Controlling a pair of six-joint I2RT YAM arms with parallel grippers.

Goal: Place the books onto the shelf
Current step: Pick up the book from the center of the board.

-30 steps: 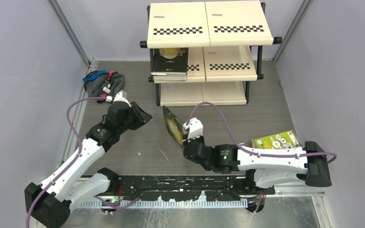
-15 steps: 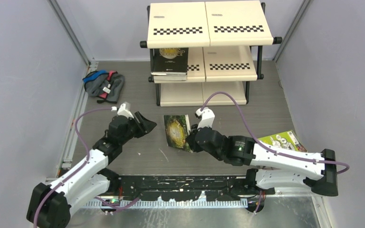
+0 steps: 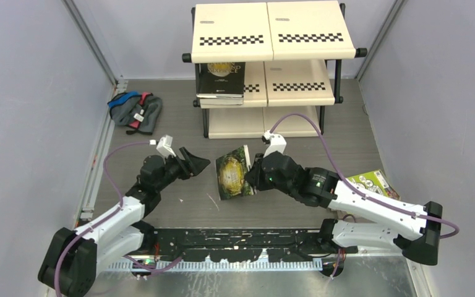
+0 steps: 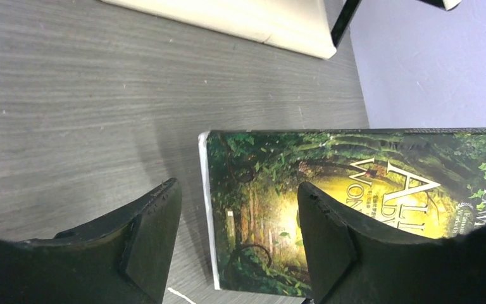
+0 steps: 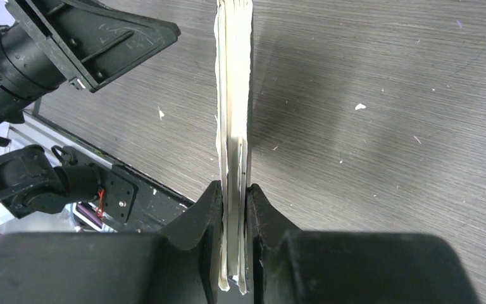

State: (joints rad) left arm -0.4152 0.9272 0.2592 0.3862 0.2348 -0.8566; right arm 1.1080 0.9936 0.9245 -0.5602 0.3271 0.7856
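Observation:
My right gripper (image 3: 252,176) is shut on one edge of a dark green-gold book (image 3: 231,175) and holds it above the table in the middle. The right wrist view shows the book's page edge (image 5: 234,95) pinched between the fingers of the right gripper (image 5: 233,190). My left gripper (image 3: 199,163) is open just left of the book. In the left wrist view the left gripper (image 4: 237,190) frames the book's corner (image 4: 259,221) without touching it. The shelf (image 3: 272,37) stands at the back, with a black book (image 3: 221,77) on its middle tier. A lime green book (image 3: 368,182) lies on the right.
A grey-blue cloth bundle (image 3: 135,110) lies at the back left by the wall. The arms' black base rail (image 3: 235,238) runs along the near edge. Grey walls close in both sides.
The right arm has swung the book round, so its cover now faces up. The left gripper has opened wider and moved down.

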